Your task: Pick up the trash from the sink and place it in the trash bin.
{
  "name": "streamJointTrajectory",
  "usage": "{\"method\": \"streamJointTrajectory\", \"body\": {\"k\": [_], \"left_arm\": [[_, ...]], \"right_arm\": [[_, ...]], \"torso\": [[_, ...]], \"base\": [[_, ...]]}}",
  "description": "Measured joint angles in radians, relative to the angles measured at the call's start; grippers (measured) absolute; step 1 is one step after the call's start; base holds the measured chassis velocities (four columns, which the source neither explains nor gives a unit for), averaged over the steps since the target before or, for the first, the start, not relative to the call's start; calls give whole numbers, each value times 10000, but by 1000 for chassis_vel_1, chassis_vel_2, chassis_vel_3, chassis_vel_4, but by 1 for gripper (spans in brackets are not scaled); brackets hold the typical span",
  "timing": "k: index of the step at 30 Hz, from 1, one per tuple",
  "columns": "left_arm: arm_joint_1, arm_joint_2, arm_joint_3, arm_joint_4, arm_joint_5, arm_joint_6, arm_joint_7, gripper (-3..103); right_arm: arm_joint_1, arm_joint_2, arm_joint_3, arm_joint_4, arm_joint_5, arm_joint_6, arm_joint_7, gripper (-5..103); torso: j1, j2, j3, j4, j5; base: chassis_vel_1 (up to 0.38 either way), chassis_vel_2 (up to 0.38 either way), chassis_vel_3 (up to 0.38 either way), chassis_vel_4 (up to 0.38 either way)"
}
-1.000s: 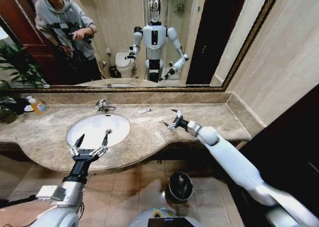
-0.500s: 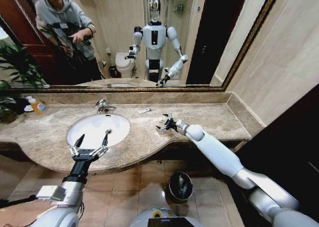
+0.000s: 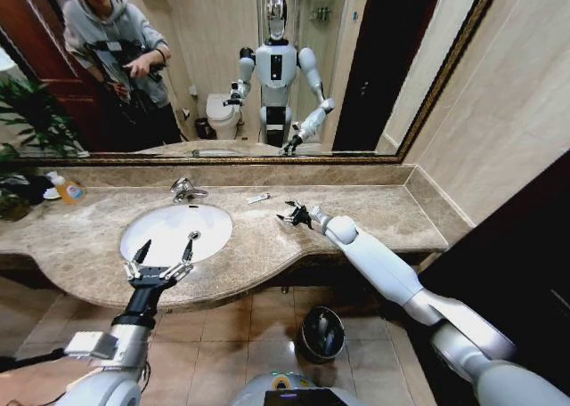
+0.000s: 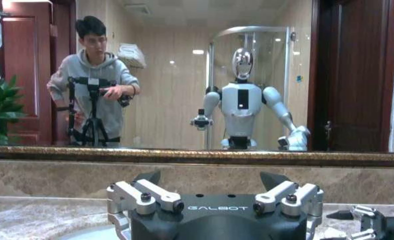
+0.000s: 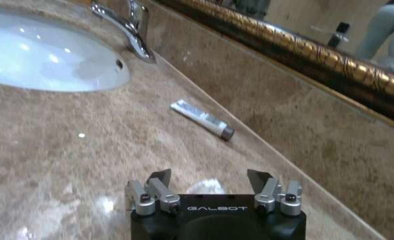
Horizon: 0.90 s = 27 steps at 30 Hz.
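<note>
- Brown mottled marble forms the table (image 3: 267, 241), running across the middle of the head view under a wide gilt-framed mirror (image 3: 223, 68).
- At the far left edge a plant (image 3: 31, 125) stands on the table, and just right of it a bottle (image 3: 67, 189) of orange liquid.
- Left of centre lies the sink (image 3: 147, 237), a white oval basin with a chrome faucet (image 3: 185, 190) at its back rim; nothing can be made out inside the bowl in the head view.
- At the lower left, the left gripper (image 3: 160, 255) hovers over the near rim of the sink, jaws spread wide with nothing between them; it also fills the foot of the left wrist view (image 4: 210, 197).
- Just right of the faucet, near the back wall, a small white tube (image 3: 258, 198) lies flat on the table; the right wrist view shows it at centre (image 5: 200, 119), with a dark cap at one end.
- Right of centre, the right gripper (image 3: 294, 215) is low over the table, jaws open and empty (image 5: 210, 187); a small white scrap (image 5: 206, 186) lies on the marble just ahead of it, too blurred to identify.
- Low in the head view, right of centre, the bin (image 3: 321, 334) stands on the tiled floor (image 3: 223, 335) below the table edge.
</note>
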Motion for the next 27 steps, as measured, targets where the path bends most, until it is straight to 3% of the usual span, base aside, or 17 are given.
{"method": "streamJointTrajectory", "body": {"k": [4, 11, 13, 19, 21, 23, 27], "left_arm": [[0, 0, 0, 0, 0, 0, 0, 100], [0, 0, 0, 0, 0, 0, 0, 100], [0, 0, 0, 0, 1, 0, 0, 100], [0, 0, 0, 0, 0, 0, 0, 100], [0, 0, 0, 0, 0, 0, 0, 100], [0, 0, 0, 0, 0, 0, 0, 100], [0, 0, 0, 0, 1, 0, 1, 100]], "right_arm": [[-93, -22, 64, -76, 19, 0, 6, 76], [-190, -42, 140, -101, 110, 28, 5, 44], [-203, -42, 150, -101, 123, 31, 3, 44], [-300, -136, 196, -56, 271, 56, -22, 17], [-327, -154, 236, -23, 292, 56, -14, 17], [-472, -308, 455, 322, 459, 47, 6, 8], [-907, -809, 1292, 1182, 597, 37, -17, 7]], "torso": [[0, 0, 0, 0, 0], [0, 1, 0, 0, 0], [0, 1, 0, 0, 0], [0, 1, 0, 0, 1], [0, 1, 0, 1, 1], [0, 0, 1, 2, 2], [0, 0, 0, 3, 3]], "base": [[0, 0, 0, 0], [0, 0, 0, 0], [0, 0, 0, 0], [0, 0, 0, 0], [0, 0, 0, 0], [0, 0, 0, 0], [0, 0, 0, 0]]}}
